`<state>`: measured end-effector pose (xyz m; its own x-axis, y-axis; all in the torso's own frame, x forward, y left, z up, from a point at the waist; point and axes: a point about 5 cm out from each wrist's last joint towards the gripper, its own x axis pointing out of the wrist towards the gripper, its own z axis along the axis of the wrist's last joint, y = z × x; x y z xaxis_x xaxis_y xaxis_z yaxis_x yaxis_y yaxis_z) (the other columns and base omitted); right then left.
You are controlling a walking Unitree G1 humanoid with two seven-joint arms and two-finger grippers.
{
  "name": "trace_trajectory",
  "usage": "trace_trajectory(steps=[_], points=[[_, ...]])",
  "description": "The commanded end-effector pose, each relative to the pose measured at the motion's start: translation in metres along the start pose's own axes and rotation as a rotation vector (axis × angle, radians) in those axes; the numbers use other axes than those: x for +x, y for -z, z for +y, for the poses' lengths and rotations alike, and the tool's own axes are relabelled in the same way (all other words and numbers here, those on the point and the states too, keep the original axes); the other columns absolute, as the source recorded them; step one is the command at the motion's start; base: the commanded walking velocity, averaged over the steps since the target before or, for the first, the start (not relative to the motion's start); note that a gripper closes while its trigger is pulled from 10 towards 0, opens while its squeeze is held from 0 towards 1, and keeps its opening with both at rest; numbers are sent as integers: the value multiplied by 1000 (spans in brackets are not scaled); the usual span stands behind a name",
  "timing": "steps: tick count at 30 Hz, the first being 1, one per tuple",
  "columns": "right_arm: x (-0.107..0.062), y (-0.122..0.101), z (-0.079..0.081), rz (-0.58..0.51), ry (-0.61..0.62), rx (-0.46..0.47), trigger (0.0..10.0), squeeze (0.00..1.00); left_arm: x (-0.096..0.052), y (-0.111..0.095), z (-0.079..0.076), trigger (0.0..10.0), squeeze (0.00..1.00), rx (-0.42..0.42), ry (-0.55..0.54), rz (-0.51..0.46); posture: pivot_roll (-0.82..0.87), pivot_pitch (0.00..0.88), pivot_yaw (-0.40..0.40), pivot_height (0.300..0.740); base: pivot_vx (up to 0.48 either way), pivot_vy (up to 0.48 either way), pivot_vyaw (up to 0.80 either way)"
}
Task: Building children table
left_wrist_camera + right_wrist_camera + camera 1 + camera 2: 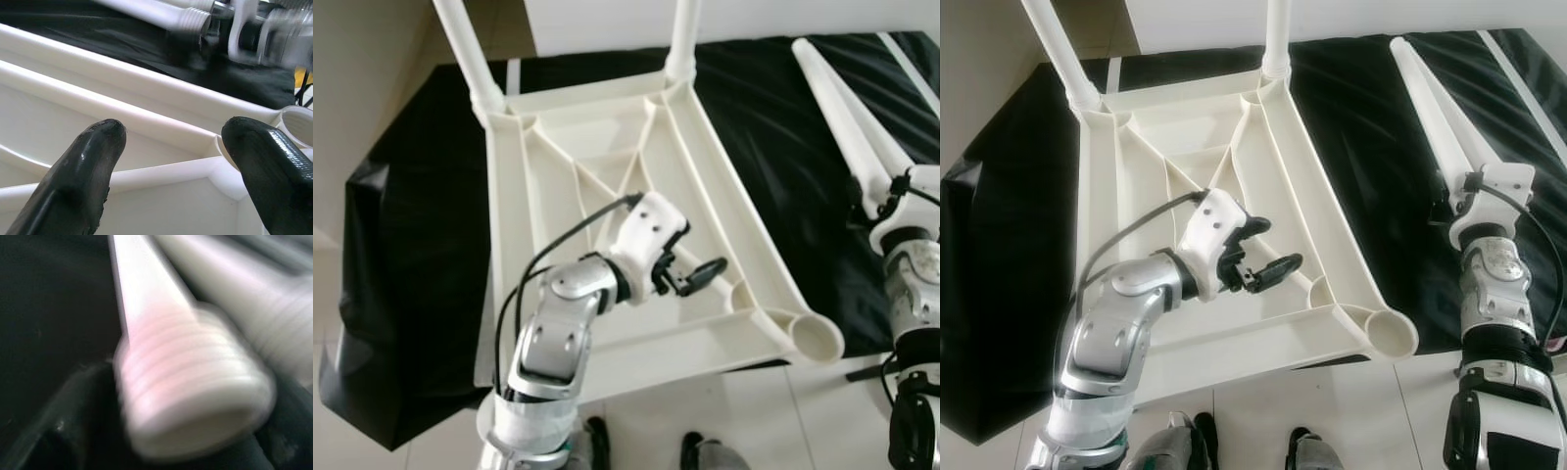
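The upturned white tabletop point(607, 127) is being hovered over near its empty corner socket point(818, 338) by the open left gripper point(1268, 266), while a loose leg point(1430, 108) is between the open jaws of the right gripper point(1451, 201)

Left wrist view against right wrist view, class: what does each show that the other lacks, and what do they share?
The left wrist view alone shows the table top's ribbed underside, an empty corner socket, and the left gripper with its jaws open above them. The right wrist view alone shows a close, blurred threaded leg end, with the right gripper's jaws on either side of it. Both show white table legs lying on the black sheet.
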<state>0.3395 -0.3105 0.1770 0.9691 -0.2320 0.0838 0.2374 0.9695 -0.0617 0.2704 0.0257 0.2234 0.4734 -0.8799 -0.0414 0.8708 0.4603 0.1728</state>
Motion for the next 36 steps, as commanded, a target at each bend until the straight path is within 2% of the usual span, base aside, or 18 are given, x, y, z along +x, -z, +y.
trace_trajectory(steps=[1, 6, 9, 12, 13, 15, 19, 20, 21, 22, 24, 25, 29, 32, 36], points=[[-8, 21, -4, 104, 30, 36, 10000, 0, -1, -4, 0, 10000, 0, -1, -36, -7, 154, 262, 67, 740, 0, 0, 0], [-10, 20, -7, 98, 48, 75, 10000, 0, -1, -6, 0, 10000, 0, -6, -37, -11, 152, 258, 70, 740, 0, 0, 0], [-10, 18, -7, 87, 39, 67, 10000, 0, -1, -7, 0, 10000, 0, -10, -37, -13, 148, 257, 71, 740, 0, 0, 0], [-9, 16, -4, 75, 14, 45, 10000, 0, 0, -7, -1, 10000, 0, -13, -37, -13, 147, 256, 70, 740, 0, 0, 0], [-8, 13, 1, 59, -14, -5, 10000, 0, 1, -7, -2, 10000, 0, -17, -36, -12, 144, 252, 70, 740, 0, 0, 0], [-9, 10, 5, 34, -28, -36, 10000, 0, 2, -6, -3, 10000, 0, -17, -34, -9, 143, 249, 68, 740, 0, 0, 0], [-11, 9, 9, 19, -39, -46, 10000, 0, 3, -5, -3, 10000, 0, -19, -30, -6, 141, 243, 64, 740, 0, 0, 0], [-14, 9, 12, 17, -42, -41, 3843, 0, 3, -5, -4, 10000, 0, -20, -29, -7, 141, 241, 63, 740, 0, 0, 0], [-15, 10, 13, 20, -44, -38, 3843, 0, 3, -6, -4, 10000, 0, -21, -30, -8, 141, 241, 63, 740, 0, 0, 0], [-16, 11, 14, 26, -47, -33, 2941, 0, 4, -6, -4, 10000, 0, -21, -30, -9, 140, 237, 61, 740, 0, 0, 0], [-17, 12, 15, 30, -49, -30, 2941, 0, 4, -6, -4, 10000, 0, -21, -30, -10, 140, 235, 59, 740, 0, 0, 0], [-18, 13, 16, 32, -57, -18, 0, 0, 5, -6, -4, 10000, 0, -22, -30, -11, 138, 231, 59, 740, 0, 0, 0], [-29, 15, 27, 31, -104, 24, 0, 0, 6, -8, -2, 10000, 0, -22, -32, -18, 137, 222, 54, 740, 0, 0, 0], [-46, 13, 37, 10, -152, 55, 0, 0, 8, -9, 0, 10000, 0, -16, -32, -26, 127, 200, 49, 740, 0, 0, 0], [-56, 11, 41, 3, -177, 74, 0, 0, 10, -10, 0, 10000, 0, -16, -31, -35, 118, 184, 46, 740, 0, 0, 0]])
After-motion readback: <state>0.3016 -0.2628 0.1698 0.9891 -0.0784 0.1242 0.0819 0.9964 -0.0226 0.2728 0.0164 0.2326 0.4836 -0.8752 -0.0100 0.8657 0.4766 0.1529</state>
